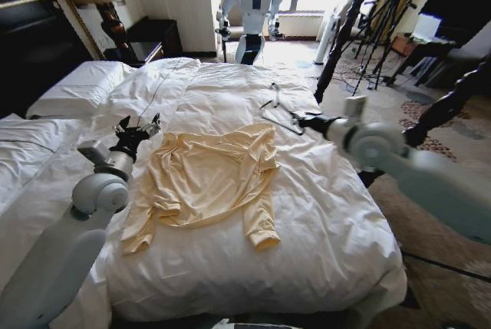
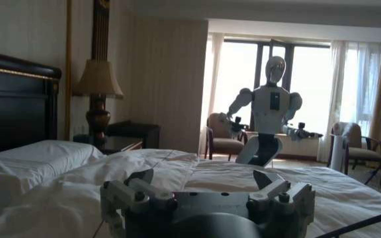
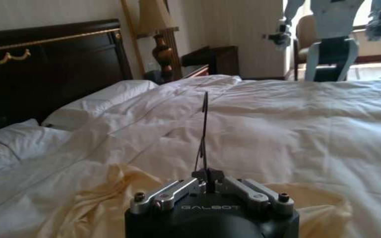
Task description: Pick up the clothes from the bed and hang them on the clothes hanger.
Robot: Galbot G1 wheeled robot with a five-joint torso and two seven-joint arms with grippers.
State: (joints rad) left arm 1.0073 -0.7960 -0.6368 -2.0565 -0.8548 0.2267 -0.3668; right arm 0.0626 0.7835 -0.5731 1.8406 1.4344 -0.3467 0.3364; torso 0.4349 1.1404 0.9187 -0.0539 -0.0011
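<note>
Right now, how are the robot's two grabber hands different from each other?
The left gripper is open with nothing between its fingers; the right gripper is shut on the clothes hanger.
The left gripper sits by the yellow top's left shoulder; the right gripper sits beyond its right shoulder.
Both hover low over the bed.

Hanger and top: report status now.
Right gripper shut on the hanger, above the bed beside the top's far edge. Left gripper open, empty, over the duvet near the top's shoulder. Top flat on the bed, not hung. Nothing in the way.
</note>
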